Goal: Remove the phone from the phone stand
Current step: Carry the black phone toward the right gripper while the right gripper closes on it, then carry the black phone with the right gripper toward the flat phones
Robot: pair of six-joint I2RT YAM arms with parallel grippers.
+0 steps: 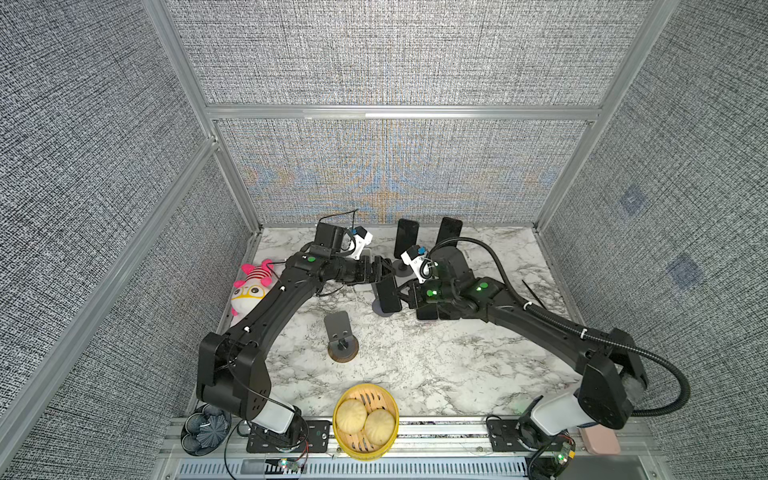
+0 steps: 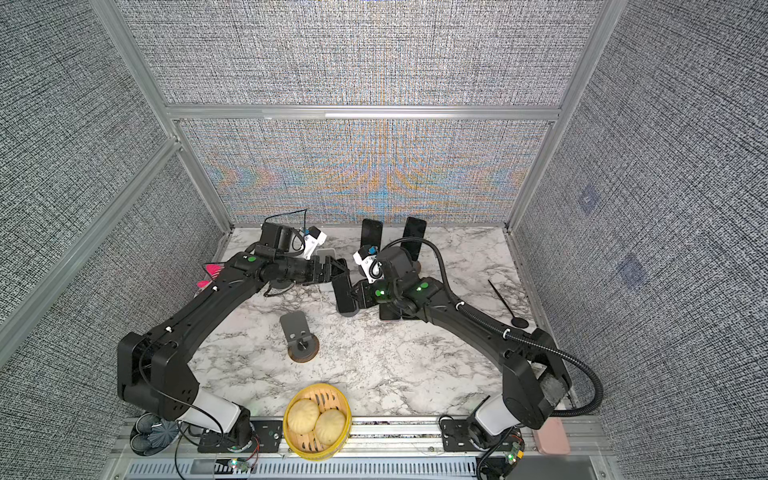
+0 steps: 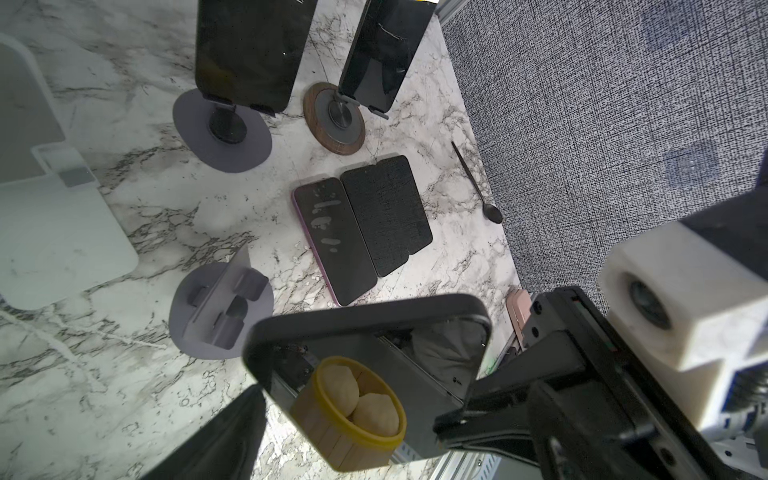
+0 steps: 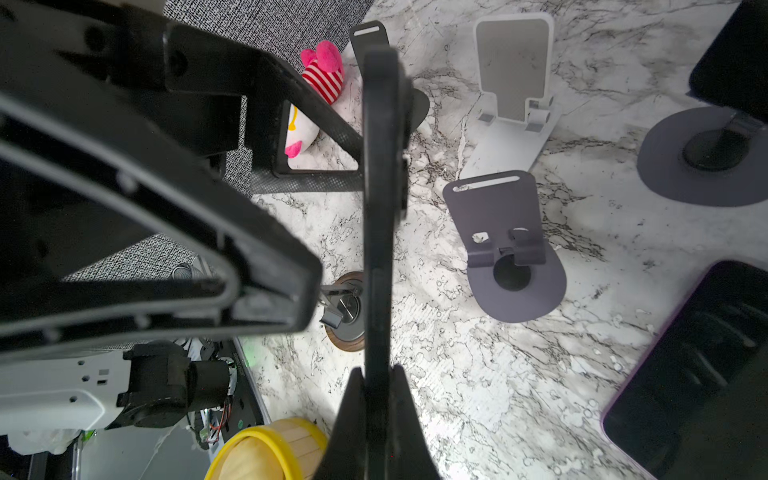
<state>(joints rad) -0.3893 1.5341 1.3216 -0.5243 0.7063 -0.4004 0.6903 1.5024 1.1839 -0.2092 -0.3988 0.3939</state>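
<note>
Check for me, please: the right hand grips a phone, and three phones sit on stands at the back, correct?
Not three: the left wrist view shows two, the grey-stand phone and the wood-stand phone. The right hand does grip a phone.

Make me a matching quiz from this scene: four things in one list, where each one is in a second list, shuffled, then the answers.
Things
1. steamer basket
2. plush toy
3. spoon
4. dark-cased phone

Places
A. clamped in the right gripper
B. far right on the table
C. middle of the front edge
D. far left edge

Pairs: 1-C, 2-D, 3-B, 4-A
</note>
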